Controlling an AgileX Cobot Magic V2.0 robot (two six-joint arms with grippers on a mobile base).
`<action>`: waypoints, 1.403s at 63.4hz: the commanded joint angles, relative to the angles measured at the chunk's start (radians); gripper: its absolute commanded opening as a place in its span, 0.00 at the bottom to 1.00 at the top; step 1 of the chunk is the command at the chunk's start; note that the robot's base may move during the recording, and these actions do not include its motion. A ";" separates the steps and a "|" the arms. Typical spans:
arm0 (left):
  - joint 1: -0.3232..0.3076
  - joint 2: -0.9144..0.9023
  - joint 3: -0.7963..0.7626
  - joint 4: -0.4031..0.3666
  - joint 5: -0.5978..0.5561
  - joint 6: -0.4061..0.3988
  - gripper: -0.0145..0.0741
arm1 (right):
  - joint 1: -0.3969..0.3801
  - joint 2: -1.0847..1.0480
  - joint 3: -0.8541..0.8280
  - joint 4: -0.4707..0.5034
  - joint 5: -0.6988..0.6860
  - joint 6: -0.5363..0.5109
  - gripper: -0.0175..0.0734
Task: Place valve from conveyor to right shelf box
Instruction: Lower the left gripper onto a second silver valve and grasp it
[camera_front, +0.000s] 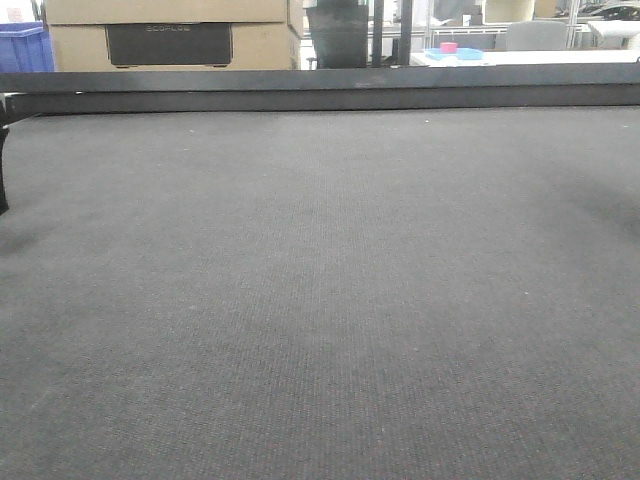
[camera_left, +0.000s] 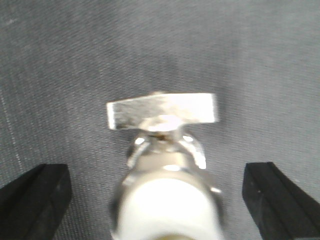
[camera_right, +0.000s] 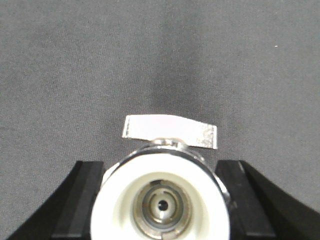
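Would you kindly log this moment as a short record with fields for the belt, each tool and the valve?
Surface: conveyor, dark grey woven belt, black rail at far edge
Left tool: open, fingers well clear of a valve between them
Right tool: shut on valve, fingers against both sides
Front view: shows no valve, but a bit of a gripper at left edge
Same valve in both views: cannot tell

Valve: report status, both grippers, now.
Left gripper open, valve between, untouched. Right gripper tight beside a valve, contact hidden. Conveyor ahead unobstructed.
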 joint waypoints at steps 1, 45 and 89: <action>0.017 0.001 -0.009 -0.011 -0.010 -0.007 0.84 | -0.006 -0.018 -0.007 -0.004 -0.045 0.000 0.02; 0.020 0.001 -0.009 -0.082 -0.029 -0.009 0.67 | -0.006 -0.018 -0.007 -0.004 -0.047 0.000 0.02; 0.018 -0.206 -0.016 -0.152 -0.028 -0.009 0.04 | -0.006 -0.053 -0.020 -0.004 -0.067 0.000 0.02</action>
